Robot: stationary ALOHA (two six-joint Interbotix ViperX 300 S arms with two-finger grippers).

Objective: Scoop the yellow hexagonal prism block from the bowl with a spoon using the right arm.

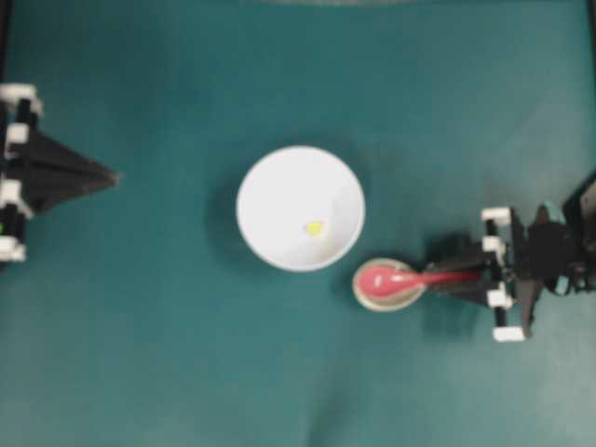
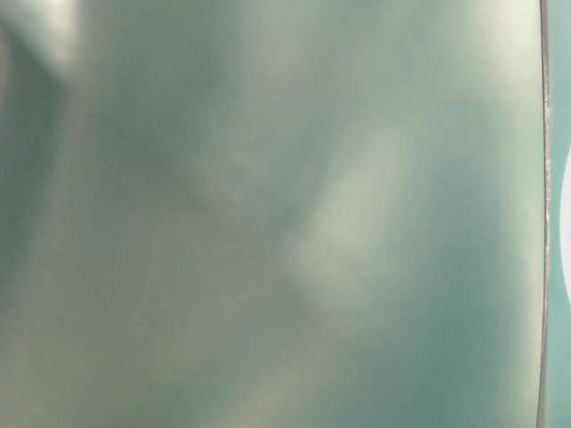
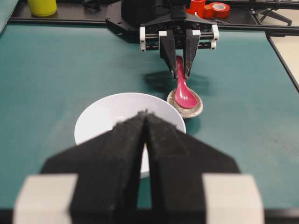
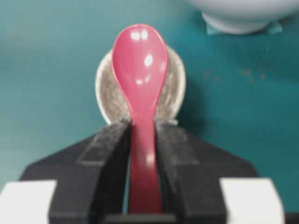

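Here right gripper [image 4: 142, 135] pinches spoon [image 4: 140, 65] handle beside bowl [image 1: 265, 200].

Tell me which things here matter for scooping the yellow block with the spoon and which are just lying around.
Part of the job: spoon, its handle between the right gripper fingers; yellow block inside the white bowl.

Just lying about: speckled spoon rest under the spoon; yellow container and red tape roll beyond the mat; idle left gripper.

The table-level view is a blur; the bowl [image 4: 243, 14] is cropped.
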